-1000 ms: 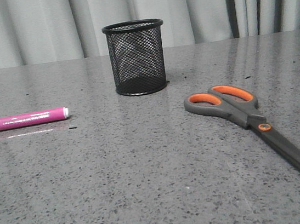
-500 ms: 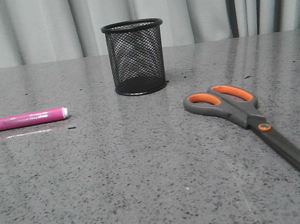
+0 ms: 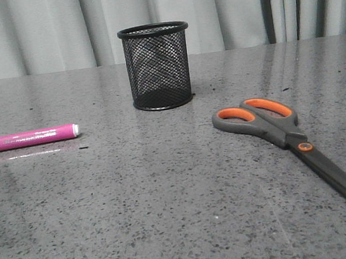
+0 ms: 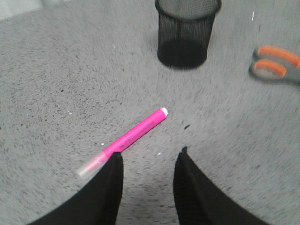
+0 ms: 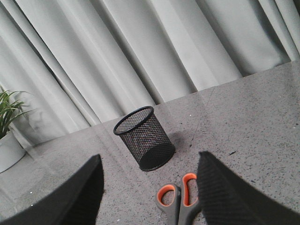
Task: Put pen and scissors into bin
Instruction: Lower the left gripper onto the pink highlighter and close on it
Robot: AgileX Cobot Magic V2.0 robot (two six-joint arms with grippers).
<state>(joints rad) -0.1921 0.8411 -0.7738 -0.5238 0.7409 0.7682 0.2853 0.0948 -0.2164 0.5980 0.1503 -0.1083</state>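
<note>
Left gripper: spread wide, holding nothing, hovering over the table — likely lining up on the pen, judging by where the fingers point.

Pen: flat on the table just ahead of the left gripper's fingers, slanted across the gap, pale end closest to the left finger and white tip aimed away toward the bin; apart from both fingers, not yet pinched. Lying flat suits a top-down pinch across the barrel.

Right gripper: also spread wide and empty, held well above the table; looks parked over the scissors, perhaps waiting its turn.

Scissors: flat on the table, closed, orange-lined handles just ahead of the right gripper and between its fingers in the wrist view (blades hidden there). In the front view handles toward the bin, blades running away from it.

Bin: upright, open end up, farther out ahead of both grippers and well apart from pen and scissors; seems empty through the mesh. Shorter than the scissors — probably needs them dropped point-down.

Table: grey speckled stone-like top, glossy, faint reflections.

Room: pale grey pleated curtain behind the table; potted green plant at one edge of the right wrist view.
</note>
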